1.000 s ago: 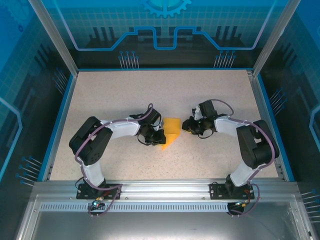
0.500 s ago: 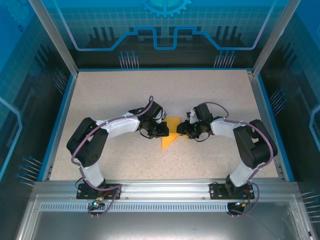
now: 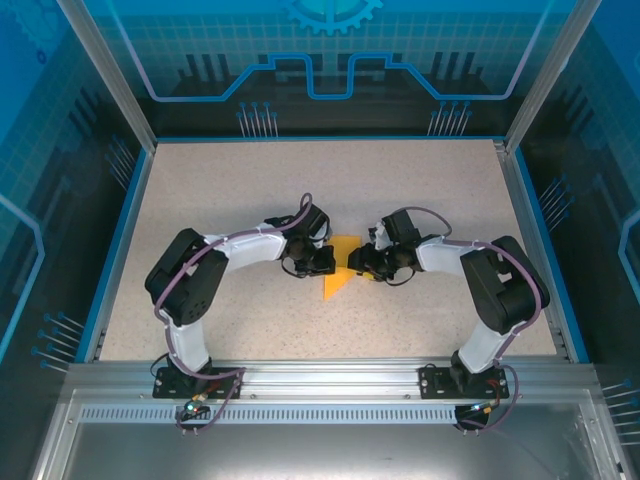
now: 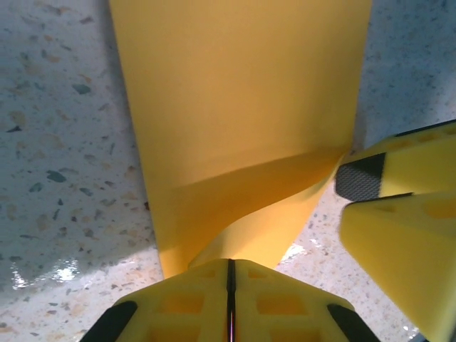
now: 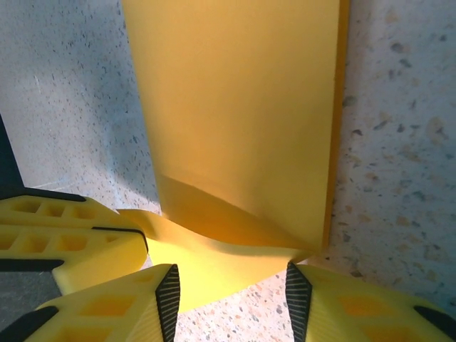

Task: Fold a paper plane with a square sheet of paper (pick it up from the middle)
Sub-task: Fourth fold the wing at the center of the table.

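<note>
The paper lies half folded in the middle of the table, between both grippers; go slow and line up the edges so the fold comes out straight; the left gripper is pressed together, pinching the paper's edge; the right gripper is spread apart around a lifted flap, not squeezing it.

Sheet of paper: one, orange-yellow, folded.
Robot arms: two. Left arm at 9 o'clock of the sheet, right arm at 3 o'clock.
Grippers: two, namely left gripper and right gripper.
Table: one.
</note>
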`<state>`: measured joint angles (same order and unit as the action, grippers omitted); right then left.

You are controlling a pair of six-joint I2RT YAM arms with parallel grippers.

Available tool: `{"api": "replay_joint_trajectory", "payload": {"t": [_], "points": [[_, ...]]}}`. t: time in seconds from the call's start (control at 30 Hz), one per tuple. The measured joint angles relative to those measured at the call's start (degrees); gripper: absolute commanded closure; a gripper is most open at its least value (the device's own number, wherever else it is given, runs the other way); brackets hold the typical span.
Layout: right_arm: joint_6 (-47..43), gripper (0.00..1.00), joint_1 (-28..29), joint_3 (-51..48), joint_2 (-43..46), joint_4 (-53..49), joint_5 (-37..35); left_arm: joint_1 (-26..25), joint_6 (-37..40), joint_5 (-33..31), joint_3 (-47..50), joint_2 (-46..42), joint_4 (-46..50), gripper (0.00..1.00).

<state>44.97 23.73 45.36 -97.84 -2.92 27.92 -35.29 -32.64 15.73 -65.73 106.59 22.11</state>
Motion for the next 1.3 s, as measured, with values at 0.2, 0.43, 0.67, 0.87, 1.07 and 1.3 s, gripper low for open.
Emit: {"api": "replay_joint_trajectory", "payload": {"t": [0.2, 0.43, 0.67, 0.87, 1.07, 1.3], "points": [[1.14, 0.51, 0.02, -2.05, 1.53, 0.02, -1.55, 0.0, 0.02, -1.25, -0.13, 2.03, 0.79, 0.91], [2.73, 0.55, 0.02, -2.21, 1.4, 3.37, -0.02, 0.0, 0.02, -1.42, -0.13, 2.23, 0.74, 0.9], [3.52, 0.56, 0.02, -2.19, -0.68, 6.16, 1.79, 0.0, 0.02, -1.42, -0.13, 2.23, 0.74, 0.91], [3.72, 0.57, 0.26, -1.7, -1.68, 7.61, 2.82, 0.0, 0.02, -1.42, -0.13, 2.23, 0.74, 0.9], [2.91, 0.67, 1.03, -0.07, -2.64, 7.65, 3.26, 0.0, 0.02, -1.42, -0.13, 2.23, 0.74, 0.89], [1.42, 0.81, 1.46, 0.87, -3.61, 6.67, 3.85, 0.0, 0.81, -1.44, 0.04, 0.52, 0.59, 0.74]]}}
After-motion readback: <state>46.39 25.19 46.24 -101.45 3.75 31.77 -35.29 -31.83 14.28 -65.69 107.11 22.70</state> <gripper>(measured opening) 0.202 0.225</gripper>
